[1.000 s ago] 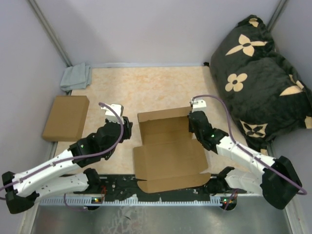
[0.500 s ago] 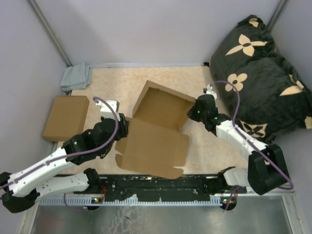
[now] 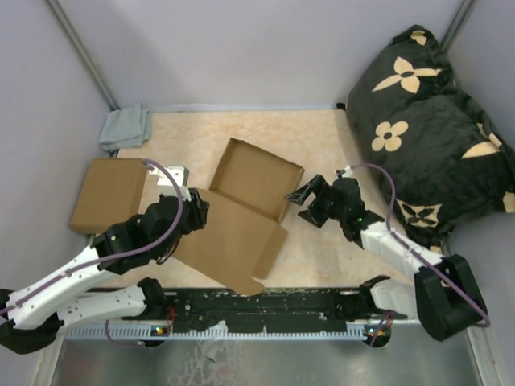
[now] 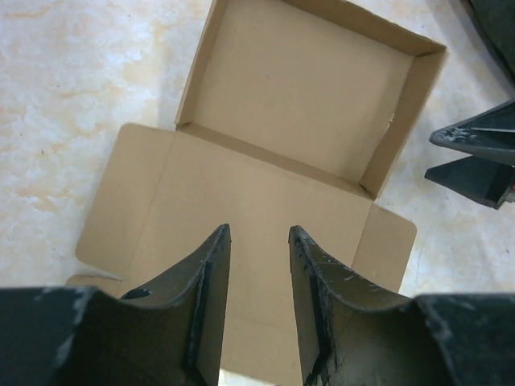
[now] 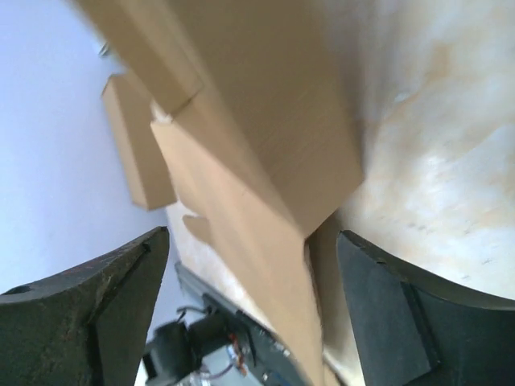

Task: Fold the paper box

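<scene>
Beige tabletop [image 3: 201,133] under half-folded paper box [image 3: 241,207]

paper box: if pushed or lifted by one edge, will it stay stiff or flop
Likely light: the paper box looks like thin cardboard. Its flat lid panel would probably swing at the crease if lifted by an edge; the tray half, walls upright, should stay stiffer. Pushed, it would probably slide on the smooth table.

Overhead view looks down; wrist views seemingly share the paper box [image 3: 237,217].
</scene>
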